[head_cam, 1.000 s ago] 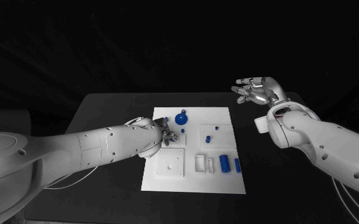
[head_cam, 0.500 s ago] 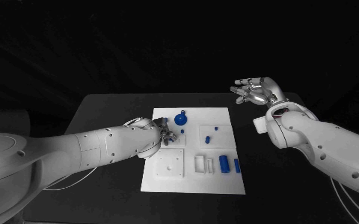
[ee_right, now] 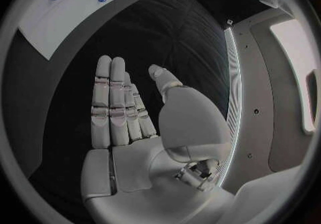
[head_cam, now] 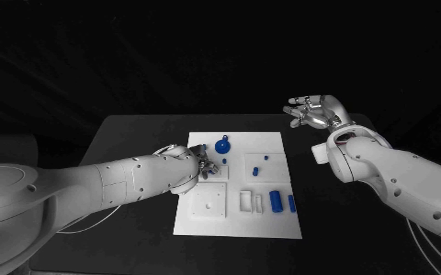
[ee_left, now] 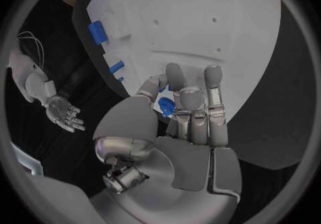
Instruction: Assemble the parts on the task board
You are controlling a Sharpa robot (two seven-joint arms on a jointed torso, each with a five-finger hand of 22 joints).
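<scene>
Change: almost none over the last second; the left hand (head_cam: 197,162) stays low over the board's (head_cam: 276,224) left-middle area, and the right hand (head_cam: 315,112) is still raised beyond the board's far right corner.
Left hand: fingers closed on a small blue part (ee_left: 166,107), pinched between thumb and fingertips just above the white plate.
Right hand: fingers open but held together, holding nothing, well clear of the board.
Board: lies mid-desk (head_cam: 137,128).
Other parts: a round blue piece (head_cam: 222,146) at the far left, two small pegs (head_cam: 256,171) right of centre, two blue cylinders (head_cam: 276,202) at the near right.
Meaning: the stillness suggests the left hand is lining up or seating its part; whether it already touches a socket cannot be told.
Progress: probably early, as most parts still look loose.
</scene>
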